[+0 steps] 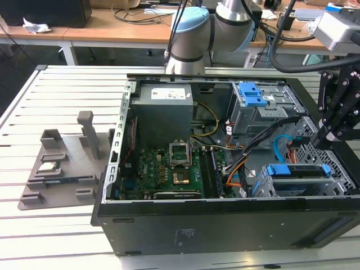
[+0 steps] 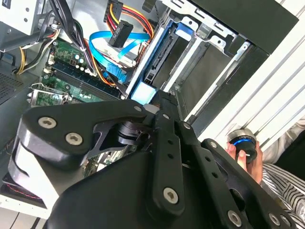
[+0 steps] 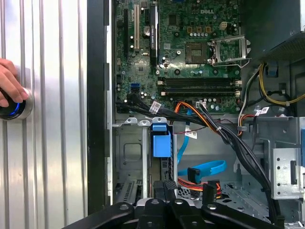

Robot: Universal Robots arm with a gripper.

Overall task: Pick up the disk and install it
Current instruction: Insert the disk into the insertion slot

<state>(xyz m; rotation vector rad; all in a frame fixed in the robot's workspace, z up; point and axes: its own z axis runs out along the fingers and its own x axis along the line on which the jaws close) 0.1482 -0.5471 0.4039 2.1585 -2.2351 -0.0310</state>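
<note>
Exterior view: my arm hangs over the open computer.
From the left, the disk [image 1: 298, 170] stands on edge in its metal cage [image 1: 304, 185], lower right; my gripper [image 1: 328, 135] hovers just above, so nothing is clamped. Whether it's apart or together, I cannot tell.

Disk [image 1: 297, 171]: blue-framed carrier seated on edge in the lower drive cage at the case's front corner, at the exterior view's right; blue end tab [image 3: 161, 141] faces the motherboard.
</note>
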